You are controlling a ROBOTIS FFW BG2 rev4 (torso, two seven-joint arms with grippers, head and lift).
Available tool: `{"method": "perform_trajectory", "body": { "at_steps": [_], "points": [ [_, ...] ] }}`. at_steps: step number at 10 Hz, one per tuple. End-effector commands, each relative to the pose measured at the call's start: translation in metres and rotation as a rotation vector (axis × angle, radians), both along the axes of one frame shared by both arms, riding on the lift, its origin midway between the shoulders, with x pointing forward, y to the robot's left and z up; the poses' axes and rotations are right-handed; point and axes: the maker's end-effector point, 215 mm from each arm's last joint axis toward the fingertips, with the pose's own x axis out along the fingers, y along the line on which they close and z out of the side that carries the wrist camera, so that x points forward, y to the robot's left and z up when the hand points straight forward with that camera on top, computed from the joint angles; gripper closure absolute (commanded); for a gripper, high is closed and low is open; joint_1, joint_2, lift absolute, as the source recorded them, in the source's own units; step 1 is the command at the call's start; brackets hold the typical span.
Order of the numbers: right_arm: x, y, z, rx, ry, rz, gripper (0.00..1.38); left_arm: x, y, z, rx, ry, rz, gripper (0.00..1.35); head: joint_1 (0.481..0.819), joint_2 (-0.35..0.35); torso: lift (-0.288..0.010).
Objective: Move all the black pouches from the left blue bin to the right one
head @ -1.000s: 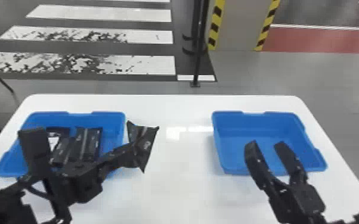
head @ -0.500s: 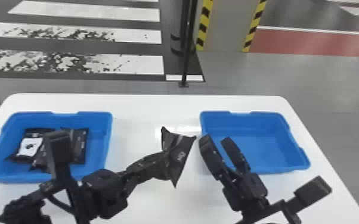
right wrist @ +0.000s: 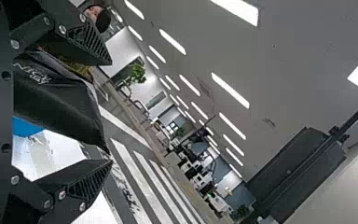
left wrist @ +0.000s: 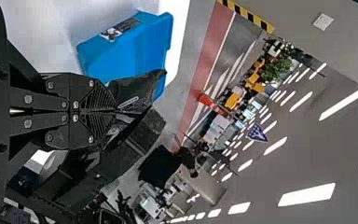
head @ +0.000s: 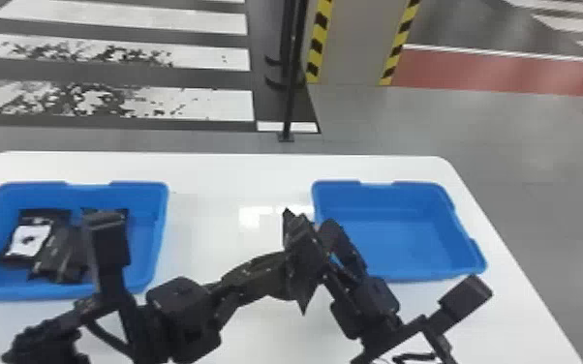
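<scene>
Between the right gripper's (head: 314, 230) fingers now sits a pouch (head: 301, 254).

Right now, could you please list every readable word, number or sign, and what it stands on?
None can be quoted with certainty.
Held black pouch: pale lettering, too distorted.
White patch on a pouch in the left blue bin: blurred.
Label on the right blue bin: too small.
Blue sign: too small.

Bright room, white glare on table (head: 208, 227), glowing ceiling lights (left wrist: 307, 193)
</scene>
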Motion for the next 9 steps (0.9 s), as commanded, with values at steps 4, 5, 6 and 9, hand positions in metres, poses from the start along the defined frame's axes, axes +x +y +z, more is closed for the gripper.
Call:
{"method": "perform_trajectory", "body": {
  "at_steps": [4, 5, 6, 9],
  "points": [
    [0.000, -0.002, 0.002, 0.003, -0.004, -0.010, 1.28, 0.002, 0.000, 0.004, -0.007, -0.011, 0.002, 1.21, 0.695, -0.162, -0.140],
    [-0.002, 0.001, 0.004, 0.005, -0.007, -0.005, 1.28, 0.006, 0.003, 0.008, -0.017, -0.019, 0.015, 1.21, 0.695, -0.161, -0.140],
    [-0.002, 0.001, 0.005, 0.008, -0.008, -0.003, 1.28, 0.011, 0.007, 0.011, -0.023, -0.032, 0.036, 1.17, 0.695, -0.157, -0.140],
    [0.028, -0.028, -0.006, -0.057, -0.016, -0.036, 1.28, 0.015, 0.026, 0.009, -0.055, -0.023, 0.101, 0.17, 0.695, -0.143, -0.140]
  ]
}}
